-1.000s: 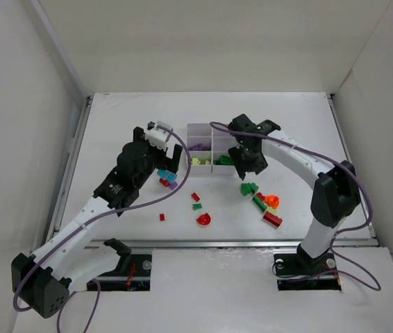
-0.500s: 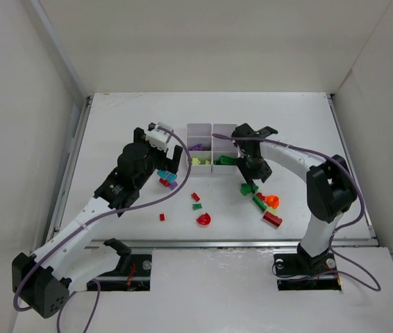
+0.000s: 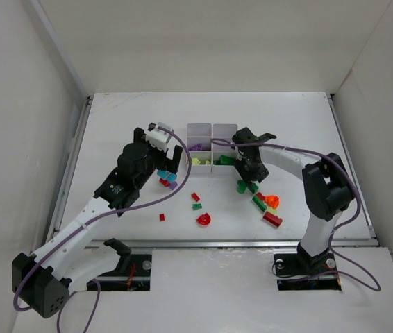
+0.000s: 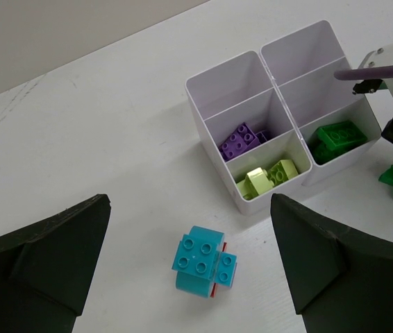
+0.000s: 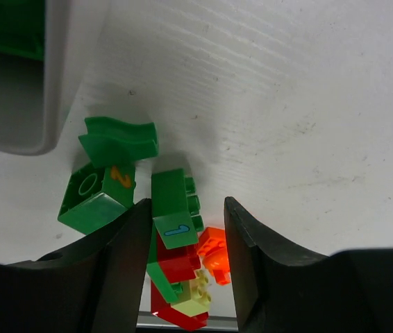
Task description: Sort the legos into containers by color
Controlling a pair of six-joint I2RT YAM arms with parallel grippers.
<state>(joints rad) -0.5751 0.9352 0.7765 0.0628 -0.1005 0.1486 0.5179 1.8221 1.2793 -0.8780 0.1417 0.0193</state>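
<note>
Two end effectors are over the white surface (image 3: 134, 118), one on each side of the white six-compartment tray (image 3: 212, 128). The left end effector (image 4: 189, 201) stands fully open with nothing in it. Its dark fingers (image 4: 51, 257) are well above a cyan brick (image 4: 200, 260) that lies on the surface near the tray's near left corner, touching neither finger.

The right end effector (image 5: 187, 205) is down over a cluster of bricks by the tray's near right corner. It is part-way open and straddles a green brick marked 1 (image 5: 174, 208). One finger (image 5: 130, 257) lies against that brick's side, while a gap shows between the brick and the other finger, so the brick is not clamped. Just beside it lie a green brick marked 2 (image 5: 96, 198) and a wavy green piece (image 5: 120, 139). An orange brick (image 5: 214, 253) and a red brick (image 5: 177, 262) show between the fingers.

In the tray, a purple brick (image 4: 241, 142) is in the left middle compartment. Yellow-green bricks (image 4: 269, 175) are in the left near one and green bricks (image 4: 337, 135) in the right near one. Several red pieces (image 3: 203, 219) and one small green piece (image 3: 197, 206) lie loose between the arms, apart from the tray.
</note>
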